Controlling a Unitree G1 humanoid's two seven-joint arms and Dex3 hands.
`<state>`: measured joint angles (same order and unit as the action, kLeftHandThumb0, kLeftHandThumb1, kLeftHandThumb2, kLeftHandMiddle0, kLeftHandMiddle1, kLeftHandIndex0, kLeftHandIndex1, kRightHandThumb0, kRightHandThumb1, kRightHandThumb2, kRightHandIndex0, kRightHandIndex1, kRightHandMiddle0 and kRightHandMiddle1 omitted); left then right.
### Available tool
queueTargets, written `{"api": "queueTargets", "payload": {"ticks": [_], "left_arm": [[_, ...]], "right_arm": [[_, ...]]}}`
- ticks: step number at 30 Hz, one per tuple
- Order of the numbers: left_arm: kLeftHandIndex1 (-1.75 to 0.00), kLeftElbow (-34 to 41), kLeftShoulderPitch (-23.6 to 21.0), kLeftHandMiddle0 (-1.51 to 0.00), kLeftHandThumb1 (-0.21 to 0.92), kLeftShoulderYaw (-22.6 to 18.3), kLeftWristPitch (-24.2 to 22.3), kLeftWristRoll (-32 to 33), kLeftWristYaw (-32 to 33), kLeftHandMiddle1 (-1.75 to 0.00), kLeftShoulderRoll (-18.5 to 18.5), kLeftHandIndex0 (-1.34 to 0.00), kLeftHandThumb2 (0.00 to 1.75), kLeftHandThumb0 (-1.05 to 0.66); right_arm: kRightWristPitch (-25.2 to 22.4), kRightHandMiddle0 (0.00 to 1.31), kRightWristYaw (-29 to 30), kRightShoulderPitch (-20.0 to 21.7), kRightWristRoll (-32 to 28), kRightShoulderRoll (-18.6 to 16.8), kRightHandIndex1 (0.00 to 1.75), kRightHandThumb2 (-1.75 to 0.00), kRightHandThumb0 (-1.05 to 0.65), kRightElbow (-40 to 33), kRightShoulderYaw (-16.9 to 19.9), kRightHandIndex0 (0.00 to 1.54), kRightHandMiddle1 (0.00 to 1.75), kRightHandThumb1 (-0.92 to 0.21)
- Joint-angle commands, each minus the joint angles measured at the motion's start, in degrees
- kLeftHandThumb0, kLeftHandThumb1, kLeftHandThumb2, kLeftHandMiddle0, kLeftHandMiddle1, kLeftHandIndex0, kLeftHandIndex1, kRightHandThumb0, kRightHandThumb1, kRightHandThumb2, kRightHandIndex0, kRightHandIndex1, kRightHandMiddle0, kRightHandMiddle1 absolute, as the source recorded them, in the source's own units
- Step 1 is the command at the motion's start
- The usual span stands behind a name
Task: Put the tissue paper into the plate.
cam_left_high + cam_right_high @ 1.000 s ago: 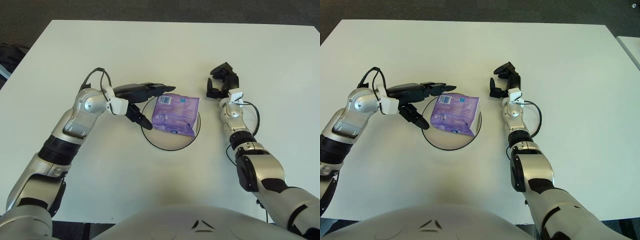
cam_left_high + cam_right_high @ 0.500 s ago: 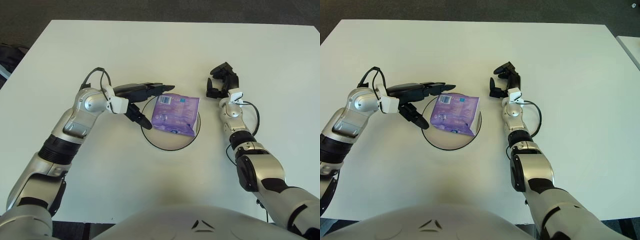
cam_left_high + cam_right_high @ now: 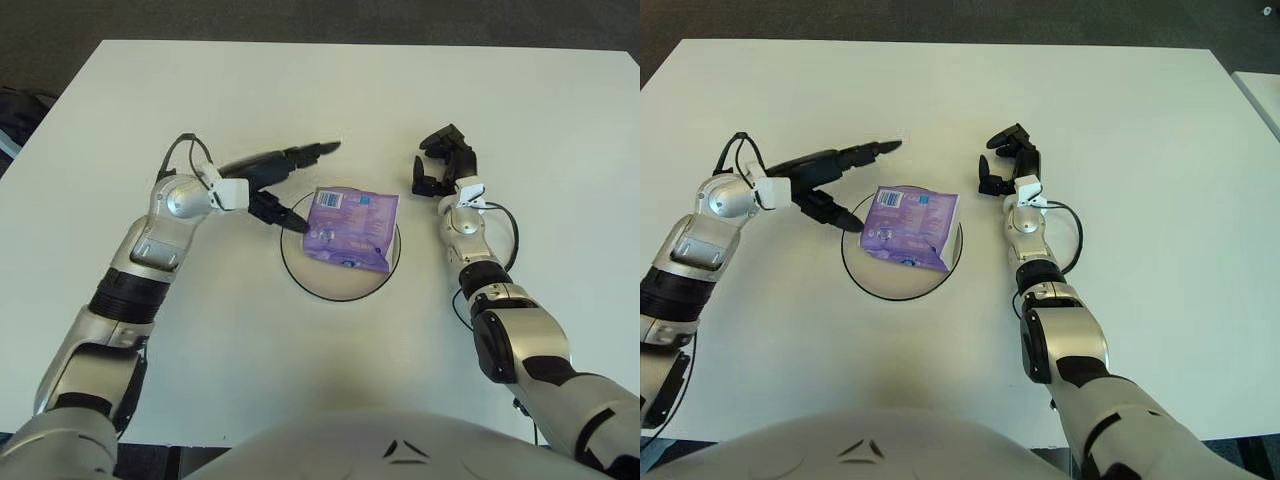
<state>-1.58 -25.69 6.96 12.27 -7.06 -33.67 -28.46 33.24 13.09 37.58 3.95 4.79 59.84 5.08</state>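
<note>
A purple tissue pack lies inside the white, dark-rimmed plate, filling its upper half. My left hand hovers just left of the pack with its fingers spread, upper fingers pointing right and the thumb tip close to the pack's left edge, holding nothing. My right hand shows to the right of the plate, fingers curled and empty.
The white table spreads all around the plate. Its far edge runs along the top, with dark floor beyond.
My left hand has tilted upward beside the pack, its upper fingers now pointing above the plate's rim. The pack and my right hand have not moved.
</note>
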Motion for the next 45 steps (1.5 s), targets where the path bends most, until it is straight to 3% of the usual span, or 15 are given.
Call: {"api": "queueTargets", "payload": {"ticks": [1,7,13,19,32,38,45], "left_arm": [[-0.02,-5.59,-1.67,0.00,0.92,-6.82,5.44,0.27,11.69,0.00,3.40,-0.02,0.24,-1.03],[-0.03,-9.39,-3.90,-0.02,0.92,-8.84,8.83,-1.94,19.68,-0.01,4.92,-0.02,0.57,-0.91],[-0.06,-16.78,-6.71,-0.07,0.92,-10.56,11.48,-1.98,27.76,-0.02,8.00,-0.01,0.80,-0.83],[-0.11,-19.37,-8.32,-0.09,0.92,-12.46,8.73,-0.61,34.25,-0.02,11.70,0.00,0.99,-0.90],[-0.35,-19.05,-7.25,-0.11,0.92,-15.45,4.05,1.57,39.30,-0.01,14.19,0.00,1.10,-0.91],[-0.44,-23.87,-5.84,-0.16,0.92,-15.91,7.09,0.96,42.78,-0.03,16.26,0.00,1.05,-0.82],[-0.46,-26.95,-5.32,-0.17,0.92,-16.03,8.28,0.15,44.52,-0.02,16.23,0.00,0.94,-0.75]], "right_arm": [[-13.76,0.51,-0.95,-13.46,0.11,-3.39,1.75,-1.41,-0.01,11.71,-0.55,0.72,1.62,-0.21],[-13.90,0.50,-0.74,-13.33,0.26,-3.21,1.75,-1.41,-0.01,12.17,-0.58,0.72,1.63,-0.21],[-14.09,0.50,-1.01,-13.30,0.51,-3.00,1.75,-1.41,-0.01,12.11,-0.86,0.72,1.63,-0.21],[-13.97,0.51,-1.70,-13.39,0.24,-2.82,1.75,-1.41,-0.01,12.11,-0.67,0.72,1.62,-0.21],[-13.65,0.51,-2.50,-13.42,-0.59,-2.58,1.75,-1.41,-0.01,12.12,0.07,0.72,1.62,-0.21],[-13.45,0.51,-2.79,-13.48,-0.63,-2.49,1.75,-1.41,-0.01,12.02,0.05,0.72,1.63,-0.21],[-13.18,0.51,-2.59,-13.60,-0.94,-2.59,1.75,-1.41,-0.01,11.94,0.36,0.72,1.62,-0.21]]}}
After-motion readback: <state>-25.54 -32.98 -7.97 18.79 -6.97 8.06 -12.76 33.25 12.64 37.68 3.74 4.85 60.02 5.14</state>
